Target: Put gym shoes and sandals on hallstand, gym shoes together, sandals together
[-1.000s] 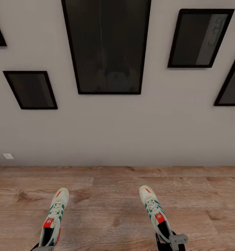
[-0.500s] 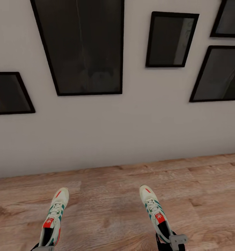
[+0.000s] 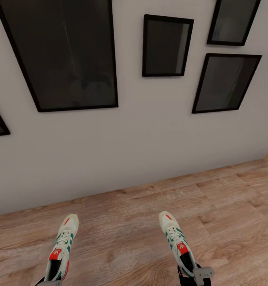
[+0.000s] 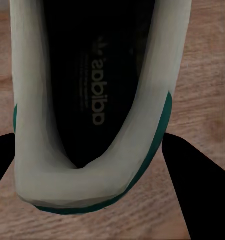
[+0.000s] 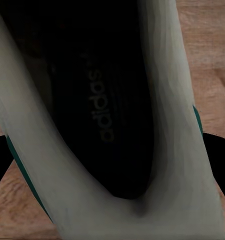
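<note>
1. You hold one gym shoe in each gripper: the left gym shoe [image 3: 61, 247] at the head view's lower left, the right gym shoe [image 3: 178, 242] at lower right, toes forward above the corridor floor [image 3: 126, 222].
2. Your left gripper [image 4: 92, 200] clasps its shoe's heel; your right gripper [image 5: 112, 190] likewise.
3. Ahead is a wall [image 3: 130, 135] with dark picture frames [image 3: 165, 45].
4. By my judgement, both shoes are picked up; racking them and fetching the sandals remain.

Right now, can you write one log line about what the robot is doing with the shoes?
phase: carrying | left gripper: holds shoe by heel | right gripper: holds other shoe | facing: wall with frames | rack: not seen
</note>
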Robot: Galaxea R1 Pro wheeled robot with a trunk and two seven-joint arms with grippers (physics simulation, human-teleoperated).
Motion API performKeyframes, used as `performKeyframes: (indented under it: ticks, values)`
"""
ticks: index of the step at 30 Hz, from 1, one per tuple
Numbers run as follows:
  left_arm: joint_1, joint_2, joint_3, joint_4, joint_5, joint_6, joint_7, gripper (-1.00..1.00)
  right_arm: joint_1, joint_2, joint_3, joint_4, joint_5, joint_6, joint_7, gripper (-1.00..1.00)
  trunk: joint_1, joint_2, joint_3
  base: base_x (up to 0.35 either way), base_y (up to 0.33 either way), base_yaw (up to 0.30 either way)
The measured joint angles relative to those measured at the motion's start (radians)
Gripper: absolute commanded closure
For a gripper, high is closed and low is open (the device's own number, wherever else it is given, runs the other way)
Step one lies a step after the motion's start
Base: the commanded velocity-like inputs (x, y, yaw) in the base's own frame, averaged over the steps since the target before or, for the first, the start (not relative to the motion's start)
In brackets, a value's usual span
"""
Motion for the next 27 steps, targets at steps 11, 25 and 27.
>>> performKeyframes:
  ticks: [11,25,27]
  values:
    - [0.0,0.0,0.0,0.0,0.0,0.0,0.0,1.0,0.0,0.0,-0.001,0.0,0.0,0.0,0.0,1.0,0.0,0.0,0.0,0.0,0.0,-0.283]
    - [0.0,0.0,0.0,0.0,0.0,-0.001,0.0,1.0,0.0,0.0,-0.001,0.0,0.0,0.0,0.0,1.0,0.0,0.0,0.0,0.0,0.0,-0.283]
    - [0.0,0.0,0.0,0.0,0.0,-0.001,0.0,1.0,0.0,0.0,0.0,0.0,0.0,0.0,0.0,1.0,0.0,0.0,0.0,0.0,0.0,-0.283]
